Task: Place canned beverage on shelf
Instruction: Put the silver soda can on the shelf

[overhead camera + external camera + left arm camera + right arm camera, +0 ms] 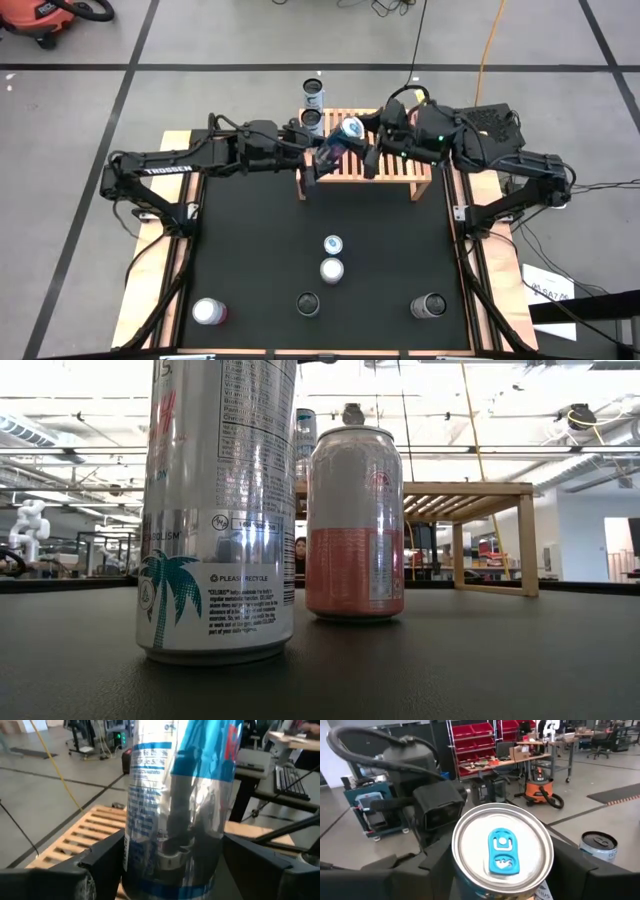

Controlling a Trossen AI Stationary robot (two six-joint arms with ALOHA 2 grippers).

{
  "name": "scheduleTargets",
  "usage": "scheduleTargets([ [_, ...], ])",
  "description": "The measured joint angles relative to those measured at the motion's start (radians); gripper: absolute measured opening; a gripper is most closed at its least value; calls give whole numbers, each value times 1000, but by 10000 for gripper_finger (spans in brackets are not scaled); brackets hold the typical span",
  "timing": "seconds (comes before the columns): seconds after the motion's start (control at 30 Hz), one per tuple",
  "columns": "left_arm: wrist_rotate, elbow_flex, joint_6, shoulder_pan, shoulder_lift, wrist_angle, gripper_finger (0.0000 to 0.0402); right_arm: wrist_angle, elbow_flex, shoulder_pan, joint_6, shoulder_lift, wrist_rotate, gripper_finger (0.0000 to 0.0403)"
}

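A blue-and-silver can point(345, 137) hangs tilted over the light-wood slatted shelf point(400, 178), its top with a blue tab point(502, 851) turned toward my right arm. My left gripper point(324, 160) reaches in from the table's left and is shut on the can's body point(175, 795). My right gripper point(372, 146) comes in from the right. Its fingers point(436, 865) are at the can's top end. Two more cans point(312, 118) stand at the shelf's far left corner. My left gripper pinches the can's side wall point(131, 855) between its two fingers point(102, 862), which lie across the can. The can is lifted clear of the shelf's slats point(85, 830) and leans with its top toward the right. My right gripper: I cannot tell whether its fingers touch the can's top rim point(460, 870).
Several cans stand on the black mat toward the near edge: a blue-topped one point(333, 243), a white-and-pink one point(332, 270), a dark one point(308, 303), a grey one point(428, 305) and a pink one point(208, 312). Two of them point(220, 510) fill the low view in front of the shelf point(480, 490).
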Motion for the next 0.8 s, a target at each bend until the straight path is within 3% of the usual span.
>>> scheduleTargets([
  [0.57,-89,-2,-4,3,44,-48,317,-45,3,-39,-28,-47,-4,230],
  [0.8,-91,-2,-77,2,17,-92,317,-192,3,-153,-51,-45,-45,230],
])
